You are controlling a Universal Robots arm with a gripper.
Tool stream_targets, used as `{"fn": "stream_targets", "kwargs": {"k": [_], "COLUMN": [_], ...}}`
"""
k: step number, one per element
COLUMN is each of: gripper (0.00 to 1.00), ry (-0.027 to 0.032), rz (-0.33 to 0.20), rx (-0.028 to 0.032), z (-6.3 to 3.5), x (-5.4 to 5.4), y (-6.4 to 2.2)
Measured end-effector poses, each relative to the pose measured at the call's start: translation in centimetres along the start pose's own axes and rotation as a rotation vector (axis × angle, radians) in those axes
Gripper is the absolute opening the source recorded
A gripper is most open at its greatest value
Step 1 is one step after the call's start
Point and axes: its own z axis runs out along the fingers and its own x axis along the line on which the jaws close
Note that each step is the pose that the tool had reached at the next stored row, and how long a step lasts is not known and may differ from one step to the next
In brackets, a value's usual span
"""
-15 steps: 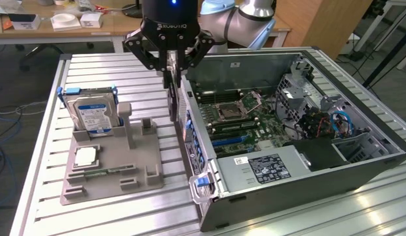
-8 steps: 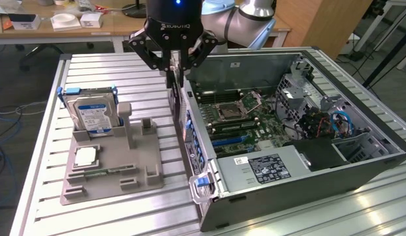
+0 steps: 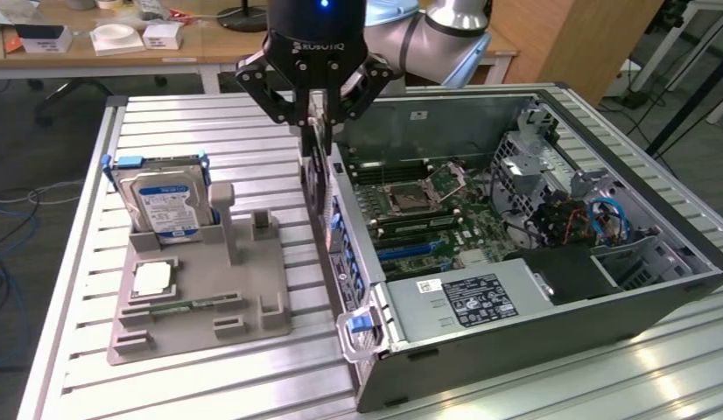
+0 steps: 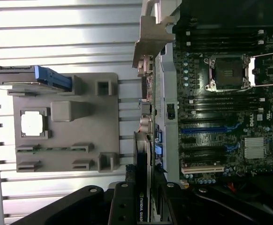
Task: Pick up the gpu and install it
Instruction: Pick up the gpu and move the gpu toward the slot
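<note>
The gpu hangs on edge, dark board with a silver end bracket, and my gripper is shut on its upper end. It hovers over the left wall of the open computer case, between the grey parts holder and the motherboard. In the wrist view the gpu runs out from between my gripper along the case wall, beside the motherboard and its blue and black slots.
The grey holder carries a hard drive standing upright, a square silver chip and a narrow green memory stick. A labelled power supply fills the case's near corner. Everything rests on a slatted aluminium table.
</note>
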Motion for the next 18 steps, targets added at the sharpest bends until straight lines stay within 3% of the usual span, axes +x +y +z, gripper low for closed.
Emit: {"fn": "stream_targets", "kwargs": {"k": [18], "gripper": [0.26], "ry": [0.0000], "rz": [0.000], "rx": [0.0000], "z": [0.03], "x": [-1.04], "y": [0.08]}}
